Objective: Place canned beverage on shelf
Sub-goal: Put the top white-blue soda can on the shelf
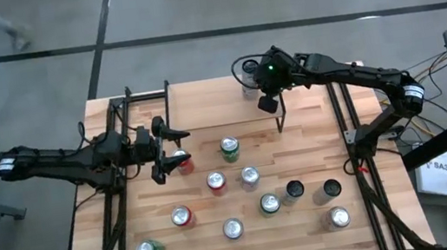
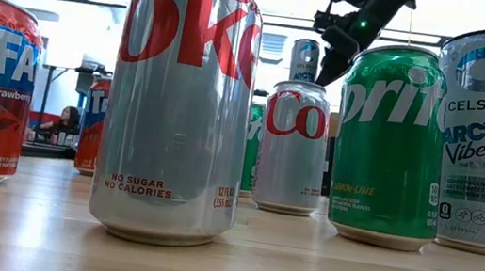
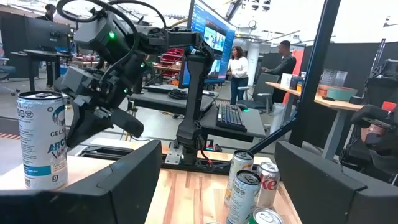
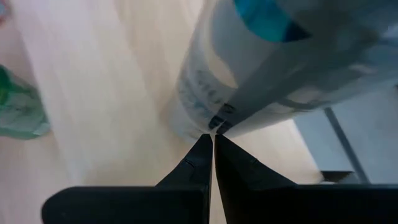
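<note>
The slim white can [image 1: 247, 84] stands upright on the shelf [image 1: 203, 106], near the shelf's back edge, so the placing looks done for this one. The right gripper [image 1: 271, 103] hangs over the shelf just in front of that can; in its own wrist view the jaws are pressed together with nothing between them, and the can's wall [image 4: 249, 68] rises just past their tips, whether touching I cannot tell. The left gripper [image 1: 161, 158] sits off the shelf's front left corner, over the table [image 1: 309, 236], its jaws spread wide. A red can [image 1: 181, 162] stands upright right beside it, on the side toward the other cans. If another can is to go up, the left arm is much nearer, and the can's long axis is vertical, which suits a side grasp.
</note>
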You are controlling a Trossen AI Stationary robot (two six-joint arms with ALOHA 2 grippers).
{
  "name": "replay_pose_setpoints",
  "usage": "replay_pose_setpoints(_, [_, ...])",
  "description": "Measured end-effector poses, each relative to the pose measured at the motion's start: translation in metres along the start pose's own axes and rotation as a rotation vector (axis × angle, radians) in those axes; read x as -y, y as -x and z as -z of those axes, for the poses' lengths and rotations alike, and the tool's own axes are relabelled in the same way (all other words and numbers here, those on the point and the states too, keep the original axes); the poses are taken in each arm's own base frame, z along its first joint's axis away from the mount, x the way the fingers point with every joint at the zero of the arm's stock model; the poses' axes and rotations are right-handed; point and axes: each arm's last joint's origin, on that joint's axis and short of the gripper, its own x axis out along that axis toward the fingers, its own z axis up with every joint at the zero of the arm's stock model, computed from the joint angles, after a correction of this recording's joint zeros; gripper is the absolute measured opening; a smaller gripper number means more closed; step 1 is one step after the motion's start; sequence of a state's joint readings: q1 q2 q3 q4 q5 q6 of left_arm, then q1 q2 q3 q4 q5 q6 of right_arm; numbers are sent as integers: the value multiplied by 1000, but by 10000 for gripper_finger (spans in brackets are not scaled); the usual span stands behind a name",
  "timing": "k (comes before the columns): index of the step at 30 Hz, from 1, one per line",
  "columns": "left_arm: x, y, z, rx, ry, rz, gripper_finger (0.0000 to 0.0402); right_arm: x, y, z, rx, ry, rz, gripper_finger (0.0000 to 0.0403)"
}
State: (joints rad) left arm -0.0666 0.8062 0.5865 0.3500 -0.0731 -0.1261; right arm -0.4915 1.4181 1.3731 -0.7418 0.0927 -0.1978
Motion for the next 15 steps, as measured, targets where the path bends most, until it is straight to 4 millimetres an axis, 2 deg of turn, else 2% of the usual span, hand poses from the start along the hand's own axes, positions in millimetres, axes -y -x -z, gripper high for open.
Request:
replay_pose_setpoints(8, [0, 0, 0, 2, -13, -7, 299, 1, 0, -5, 59, -19, -4, 9])
replay_pose_setpoints(15, [0, 0, 0, 3, -12, -17, 299, 3, 4, -3, 43, -49, 4, 9])
